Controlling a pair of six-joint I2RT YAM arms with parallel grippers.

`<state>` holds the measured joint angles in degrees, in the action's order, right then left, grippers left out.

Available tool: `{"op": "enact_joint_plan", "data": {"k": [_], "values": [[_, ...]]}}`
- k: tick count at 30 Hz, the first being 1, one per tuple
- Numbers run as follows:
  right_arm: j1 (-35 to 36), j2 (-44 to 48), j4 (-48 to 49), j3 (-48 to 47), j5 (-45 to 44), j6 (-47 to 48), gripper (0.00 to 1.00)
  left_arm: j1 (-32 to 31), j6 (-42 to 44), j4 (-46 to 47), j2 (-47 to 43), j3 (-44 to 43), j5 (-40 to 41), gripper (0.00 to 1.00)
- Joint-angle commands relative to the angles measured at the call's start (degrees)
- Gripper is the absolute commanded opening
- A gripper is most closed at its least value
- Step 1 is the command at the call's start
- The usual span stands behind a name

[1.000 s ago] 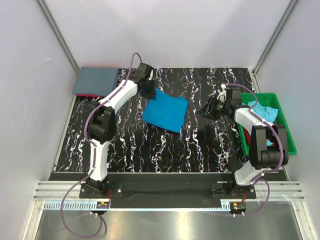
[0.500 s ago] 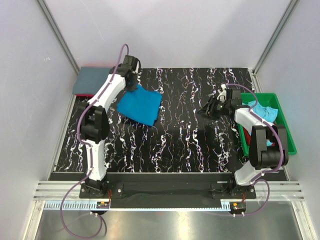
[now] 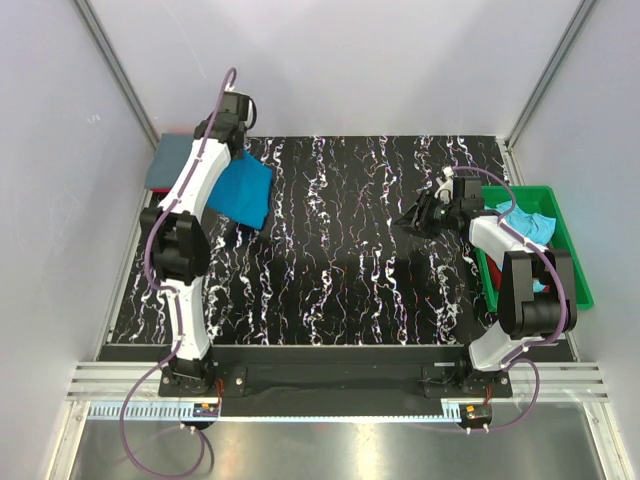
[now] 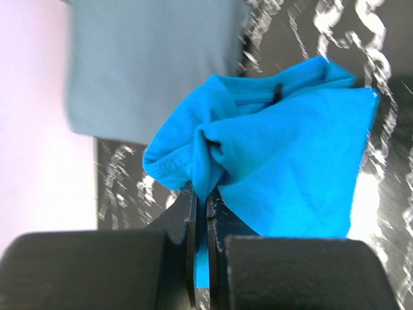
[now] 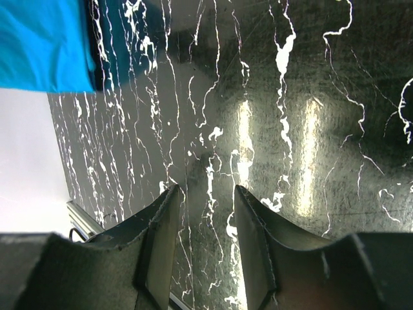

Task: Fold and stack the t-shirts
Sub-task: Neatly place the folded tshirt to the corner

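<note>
Turquoise t-shirt (image 4: 290,168) pinched in left pincer (image 4: 201,201) — right pincer (image 5: 206,195) spread above table (image 5: 310,97).

The left arm (image 3: 195,185) stretches far out, and the left gripper (image 4: 201,194) has its jaws pressed together on a fold of the turquoise t-shirt (image 4: 290,161), which bunches just ahead of the fingertips. The right arm (image 3: 505,245) is folded at the elbow, and the right gripper (image 5: 205,213) has its fingers parted.

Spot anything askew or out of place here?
The turquoise shirt, pinched at one edge in the left tool, is bunched and crooked by the folded grey-blue shirt, not squarely on it. Nothing spilled or damaged.
</note>
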<state>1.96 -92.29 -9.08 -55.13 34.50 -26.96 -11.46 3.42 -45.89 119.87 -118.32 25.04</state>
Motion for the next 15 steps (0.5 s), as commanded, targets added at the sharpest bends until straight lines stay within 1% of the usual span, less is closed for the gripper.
{"op": "enact_joint_plan", "data": {"k": [1, 3, 7, 10, 15], "values": [[-0.11, 1.5, 2.58, -0.59, -0.49, -0.81, 0.47, 2.32, 6.94, 8.26, -0.34, -4.01, 4.94, 0.0], [-0.11, 1.68, 2.58, -0.59, -0.49, -0.81, 0.47, 3.37, 8.09, 9.58, 0.71, -5.59, 3.88, 0.0], [-0.11, 2.03, 2.93, -0.33, -0.4, -0.99, 0.47, 4.78, 12.48, 9.68, 3.43, -10.6, 4.76, 0.0], [-0.2, 1.85, 3.63, -0.33, -0.57, -1.34, 0.47, 5.92, 13.28, 10.03, 4.23, -13.33, 4.14, 0.0], [-0.11, 0.89, 5.04, -0.06, -0.14, -2.04, 0.47, 7.15, 14.24, 14.06, 3.61, -12.81, 0.9, 0.0]]}}
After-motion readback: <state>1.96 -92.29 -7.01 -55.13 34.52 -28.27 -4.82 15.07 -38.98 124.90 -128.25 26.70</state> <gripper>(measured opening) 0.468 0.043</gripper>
